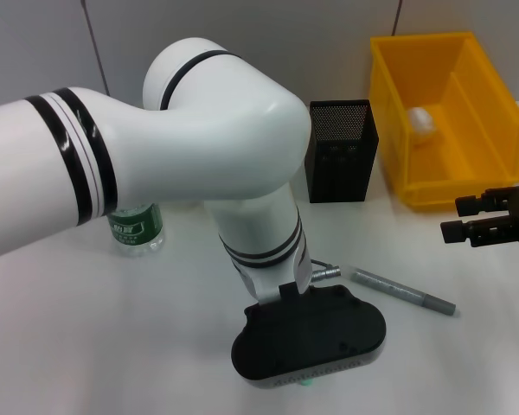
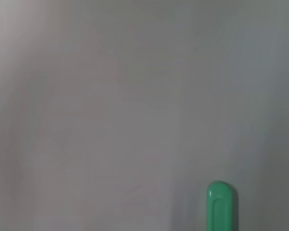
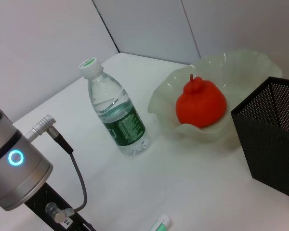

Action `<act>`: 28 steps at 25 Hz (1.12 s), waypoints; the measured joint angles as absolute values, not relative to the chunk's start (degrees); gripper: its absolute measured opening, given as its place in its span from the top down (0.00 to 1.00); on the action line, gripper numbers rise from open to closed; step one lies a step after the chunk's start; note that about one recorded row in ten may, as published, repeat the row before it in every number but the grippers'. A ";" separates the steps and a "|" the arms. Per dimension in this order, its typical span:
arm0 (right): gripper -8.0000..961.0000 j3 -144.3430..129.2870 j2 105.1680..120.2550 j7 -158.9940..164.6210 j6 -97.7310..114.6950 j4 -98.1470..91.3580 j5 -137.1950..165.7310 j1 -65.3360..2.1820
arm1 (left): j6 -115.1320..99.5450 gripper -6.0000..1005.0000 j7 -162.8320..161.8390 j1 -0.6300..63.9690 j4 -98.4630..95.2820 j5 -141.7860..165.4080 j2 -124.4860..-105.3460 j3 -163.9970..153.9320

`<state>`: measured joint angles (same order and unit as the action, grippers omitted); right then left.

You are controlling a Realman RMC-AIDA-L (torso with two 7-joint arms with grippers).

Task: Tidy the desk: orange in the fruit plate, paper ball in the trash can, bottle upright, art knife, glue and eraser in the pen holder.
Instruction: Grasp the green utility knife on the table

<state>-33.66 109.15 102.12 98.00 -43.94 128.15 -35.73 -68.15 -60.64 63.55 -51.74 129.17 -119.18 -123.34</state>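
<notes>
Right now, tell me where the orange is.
The orange sits inside the fruit plate, seen in the right wrist view, between the upright bottle and the pen holder. In the head view the left arm hides it.

White desk [image 1: 86,346], grey panel wall [image 1: 268,26]

A plain white surface [image 1: 86,346] is seen carrying all the items. The yellow trash can [image 1: 467,173] and the black mesh pen holder [image 1: 342,151] are set side by side at its back, the bottle [image 3: 116,115] is stood upright beside the pale-green fruit plate [image 3: 260,65], and a grey art knife [image 1: 404,290] is laid flat nearer the front. A small green-ended item [image 3: 160,224] is also found lying on it, and cannot be identified.
</notes>
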 joint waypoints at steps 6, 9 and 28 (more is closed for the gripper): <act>0.19 -33.66 109.15 102.12 98.00 -43.95 128.15 -35.77 | -68.08 0.70 -60.65 63.66 -51.42 129.11 -119.17 -123.44; 0.19 -33.66 109.15 102.12 98.00 -43.95 128.15 -35.77 | -67.70 0.70 -60.64 63.75 -50.87 128.95 -119.18 -123.49; 0.19 -34.91 109.33 102.12 97.67 -43.94 128.14 -36.14 | -66.98 0.72 -60.60 63.53 -50.62 128.77 -119.18 -124.10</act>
